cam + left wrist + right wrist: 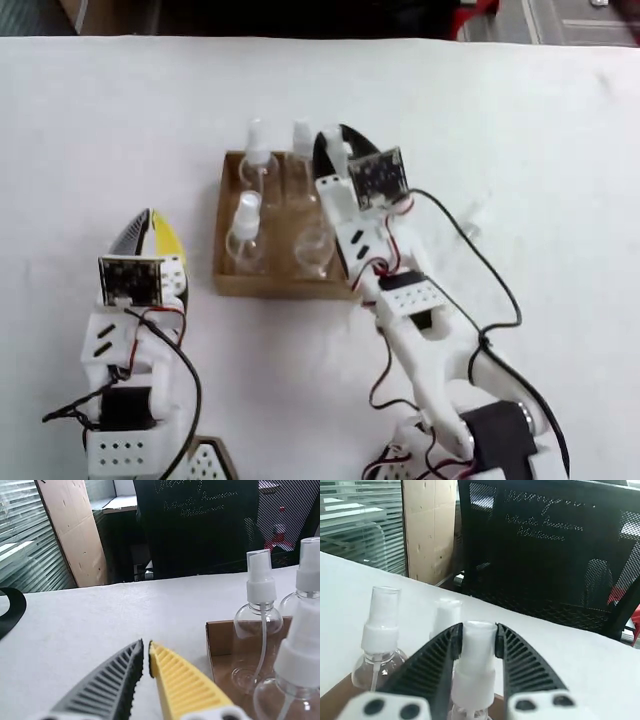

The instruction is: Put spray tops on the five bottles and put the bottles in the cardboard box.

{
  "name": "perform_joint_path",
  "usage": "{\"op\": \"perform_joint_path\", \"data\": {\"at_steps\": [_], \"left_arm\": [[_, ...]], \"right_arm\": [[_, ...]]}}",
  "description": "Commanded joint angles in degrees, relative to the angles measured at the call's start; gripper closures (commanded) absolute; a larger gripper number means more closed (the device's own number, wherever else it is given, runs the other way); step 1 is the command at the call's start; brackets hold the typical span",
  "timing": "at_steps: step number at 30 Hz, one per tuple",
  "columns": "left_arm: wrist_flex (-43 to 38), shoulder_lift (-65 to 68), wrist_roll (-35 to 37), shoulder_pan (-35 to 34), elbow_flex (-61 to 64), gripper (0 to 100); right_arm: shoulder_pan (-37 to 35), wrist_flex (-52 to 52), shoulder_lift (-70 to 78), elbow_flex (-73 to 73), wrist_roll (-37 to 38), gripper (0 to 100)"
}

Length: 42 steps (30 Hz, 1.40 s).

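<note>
Your right gripper [478, 629] is shut tight on the white spray top [476, 670] of a clear bottle, with one black finger [432, 660] pressed on each side of the top. From high up, this gripper is over the far right part of the cardboard box [280, 287], which sits in the middle of the white table [520, 110]. The held bottle stands up straight, and its body is mostly hidden under the gripper. Four more clear bottles stand in the box. The far left bottle [258, 158] has a white spray top on it. The far middle bottle [300, 140] is just beside the held one and has a top too. The near left bottle [245, 232] also has a top. The near right bottle [315, 248] is close to your right arm, and it has no top on. Your left gripper [146, 651] is on the left of the box, near it but not touching it. Its grey finger [107, 690] and yellow finger [182, 687] are closed, tip to tip, with nothing between them. It sits low over the table and points toward the far side. A small clear thing [470, 222] lies on the table to the right of the box, and you cannot tell what it is.
</note>
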Motion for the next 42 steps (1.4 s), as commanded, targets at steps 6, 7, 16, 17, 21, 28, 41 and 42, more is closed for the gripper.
{"op": "perform_joint_path", "data": {"at_steps": [6,7,16,17,21,28,41,42], "left_arm": [[-1.1,-0.6,-0.5,0.4,-0.2,98],[-1.1,-0.6,-0.5,0.4,-0.2,98],[-1.1,-0.6,-0.5,0.4,-0.2,98],[-1.1,-0.6,-0.5,0.4,-0.2,98],[-1.1,-0.6,-0.5,0.4,-0.2,98],[-1.2,-0.6,-0.5,0.4,-0.2,98],[-1.2,-0.6,-0.5,0.4,-0.2,98],[-1.2,-0.6,-0.5,0.4,-0.2,98]], "right_arm": [[0.5,-2.4,-4.6,2.5,0.5,98.1],[0.6,-2.4,-4.6,2.7,0.5,98.1],[0.6,-2.5,-4.6,4.3,0.5,98.1],[0.6,-2.5,-4.6,4.4,0.5,98.1],[0.6,-2.4,-4.6,4.6,0.5,98.1],[0.6,-2.5,-4.7,5.9,0.5,98.0],[0.5,-2.3,-4.7,5.9,0.5,85.8],[0.5,-2.3,-4.7,5.9,0.5,85.8]]}}
